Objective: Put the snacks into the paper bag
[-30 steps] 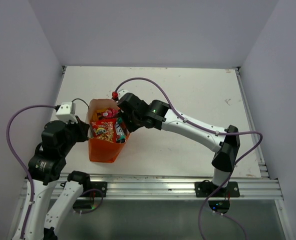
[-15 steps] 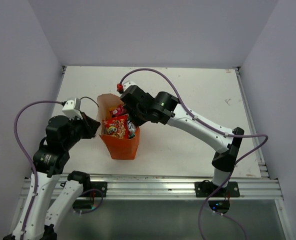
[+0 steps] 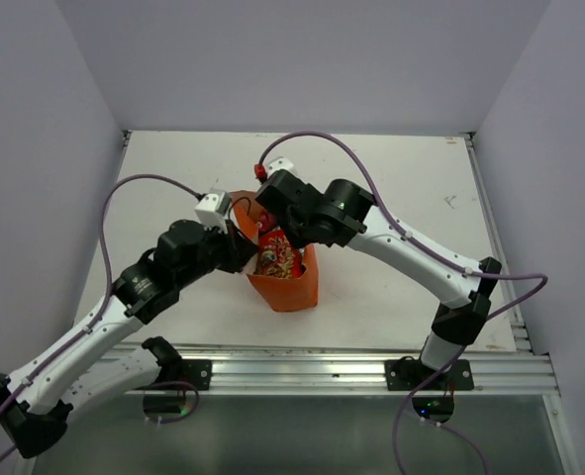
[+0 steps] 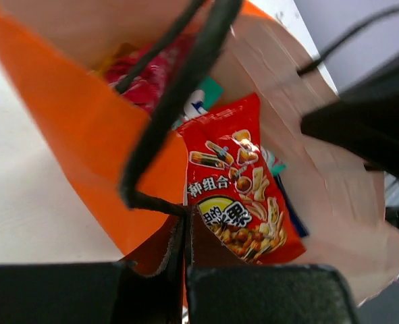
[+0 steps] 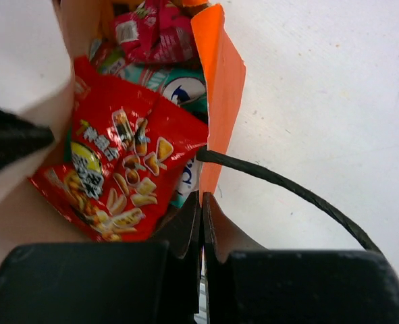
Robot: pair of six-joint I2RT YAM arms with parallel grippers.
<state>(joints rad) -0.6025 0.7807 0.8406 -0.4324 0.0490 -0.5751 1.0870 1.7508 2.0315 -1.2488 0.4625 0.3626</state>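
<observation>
The bag is about midway between the left and right edges of the worktop, a little nearer to the near edge than to the far one; its mouth is open upward and it leans slightly; whether its bottom touches the worktop I cannot tell.

The left tool is closed narrow on the bag's left rim, the orange paper pinched between its two fingers. The right tool is likewise closed narrow, holding the edge of the bag's wall on the right side; a dark cord runs from that wall out over the worktop.

The snacks are inside the bag. A red packet with yellow print lies on top, slanted against the pale inner wall; below it a teal packet shows partly; a pink packet sits deeper, at the side away from the right tool. The other packets are mostly hidden.
</observation>
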